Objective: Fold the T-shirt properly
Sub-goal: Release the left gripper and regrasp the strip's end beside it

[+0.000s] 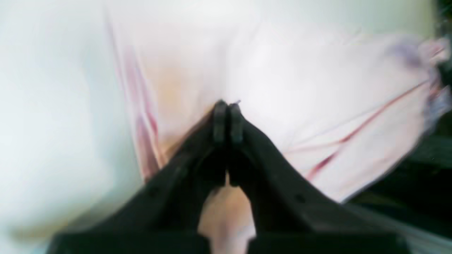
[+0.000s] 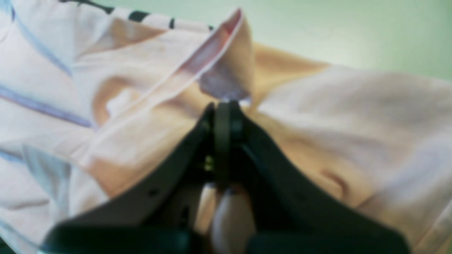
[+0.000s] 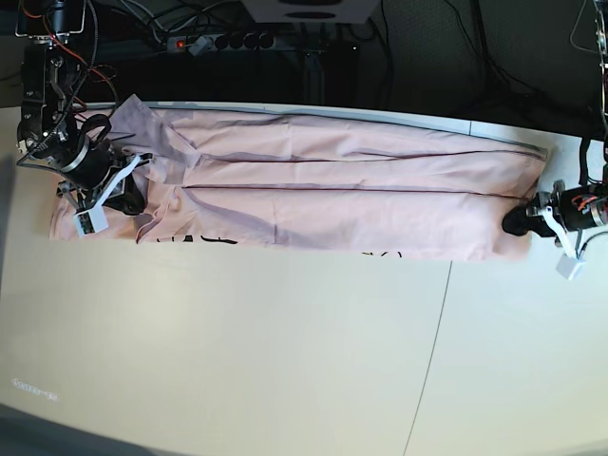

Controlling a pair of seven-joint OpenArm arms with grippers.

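Your shirt (image 3: 323, 185) lies stretched as a long narrow band across the far half of the table (image 3: 285, 361), its long sides already turned in, with a strip of black lettering peeking out along the shirt's near edge. Your right gripper (image 2: 224, 106) sits at the collar end of the shirt, fingers pressed together on a fold of pink cloth just below the neck opening. Your left gripper (image 1: 227, 104) sits at the opposite, hem end of the shirt, fingers likewise closed, with fabric pinched between them and bulging out behind the tips.

Judging from this, you are set to let go of the hem end with your left gripper. Watch these risks:

- Each pinch looks shallow, close to the edge of the shirt. If you lift fast, the cloth may slide out and the band will collapse.
- At the collar end the layers are bunched and loose. You may be holding only the top layer, so the turned-in sides could fall open.
- If the two arms rise unevenly or pull apart, the shirt will skew or drag along the table, and the fold will land crooked.
- Both wrist views are blurred, so how many layers each grip holds cannot be told.
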